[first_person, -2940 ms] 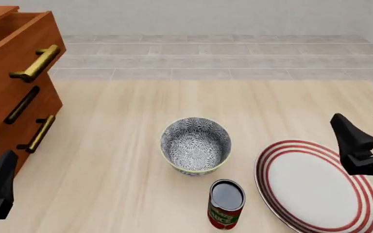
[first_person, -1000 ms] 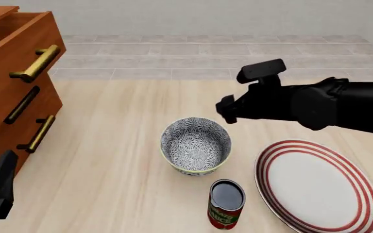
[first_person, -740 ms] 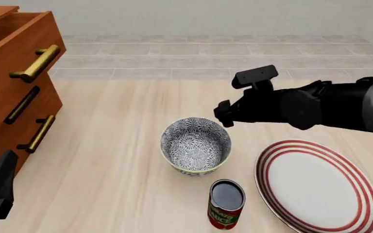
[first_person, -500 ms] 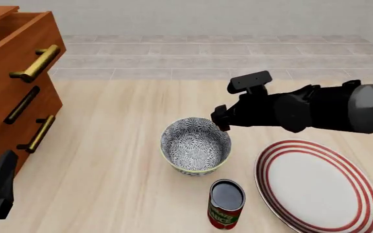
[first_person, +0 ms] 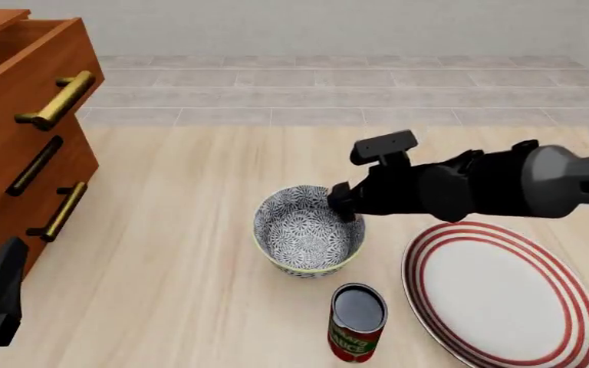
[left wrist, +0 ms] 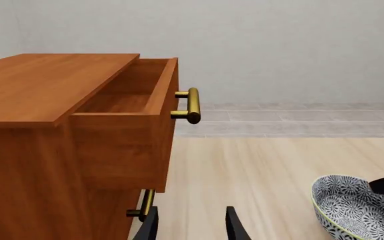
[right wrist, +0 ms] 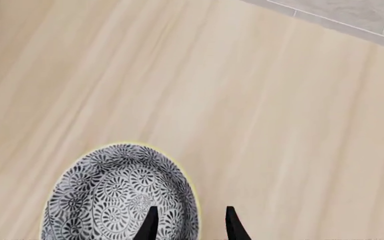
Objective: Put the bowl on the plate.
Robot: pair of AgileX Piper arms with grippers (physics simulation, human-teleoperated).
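Grey-and-white, the bowl (first_person: 309, 230) stood on the wooden surface (first_person: 192, 230), near the red-ringed plate (first_person: 499, 295) on its right and just behind a red-labelled can (first_person: 357, 322). A shallow pinch on the thin wall might have slipped or tipped the bowl; a low carry could have knocked the can. The right gripper (right wrist: 188, 222) reached in from the right, its jaws apart and straddling the bowl's right rim, one finger inside and one outside. The left gripper (left wrist: 190, 225) sat by the drawer cabinet (left wrist: 58, 150), jaws parted and holding nothing.

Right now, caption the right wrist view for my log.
Right gripper open, its fingers straddling the patterned bowl's rim above the wooden table.
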